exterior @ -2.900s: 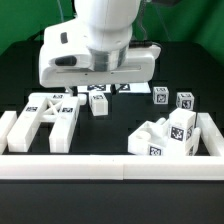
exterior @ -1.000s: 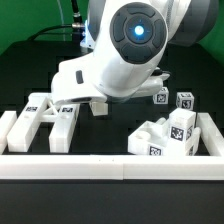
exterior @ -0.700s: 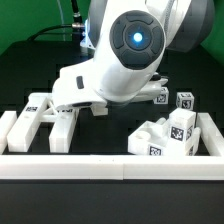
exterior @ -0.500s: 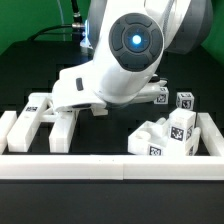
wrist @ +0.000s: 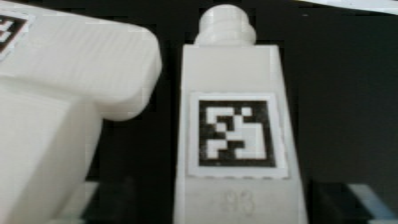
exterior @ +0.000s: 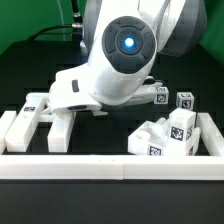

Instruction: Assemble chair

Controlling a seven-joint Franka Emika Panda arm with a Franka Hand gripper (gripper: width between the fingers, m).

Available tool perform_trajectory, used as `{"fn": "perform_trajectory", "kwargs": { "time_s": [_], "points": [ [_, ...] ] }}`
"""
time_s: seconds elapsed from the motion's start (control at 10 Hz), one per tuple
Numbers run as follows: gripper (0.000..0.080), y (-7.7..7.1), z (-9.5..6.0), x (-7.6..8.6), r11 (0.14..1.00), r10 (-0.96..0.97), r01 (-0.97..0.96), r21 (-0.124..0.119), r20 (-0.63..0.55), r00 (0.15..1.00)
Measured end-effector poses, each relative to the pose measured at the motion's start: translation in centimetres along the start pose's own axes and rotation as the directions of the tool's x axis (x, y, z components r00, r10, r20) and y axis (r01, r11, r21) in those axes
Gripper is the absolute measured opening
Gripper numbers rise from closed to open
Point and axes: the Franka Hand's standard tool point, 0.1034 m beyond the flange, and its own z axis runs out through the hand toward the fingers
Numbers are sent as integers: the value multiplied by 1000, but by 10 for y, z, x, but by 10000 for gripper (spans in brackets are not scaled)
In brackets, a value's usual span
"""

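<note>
White plastic fills the wrist view: a pegged leg (wrist: 231,120) lies flat on the black counter (wrist: 347,60) directly under the end effector (exterior: 97,110), tag face up. The fingers are still spread and not yet pinching the leg, though the arm covers them in the exterior view. The leg's long axis runs from its tagged body to the rounded peg (wrist: 224,25) at one end. The coming grasp, I judge, depends on the fingers straddling its narrow width, across that axis. Just beside the leg, across a thin dark gap, sits a rounded white part (wrist: 63,95). It is probably a limb of the frame (exterior: 45,115) at the exterior view's left, and it leaves a finger little room there. Further chair parts (exterior: 165,135) sit well apart at the exterior view's right, inside the border rail (exterior: 110,165).
</note>
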Motion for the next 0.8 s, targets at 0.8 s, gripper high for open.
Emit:
{"fn": "perform_trajectory", "kwargs": {
  "time_s": [0.8],
  "points": [
    [289,0,-11,-2,1000,0,0,2,1,1000]
  ]
}}
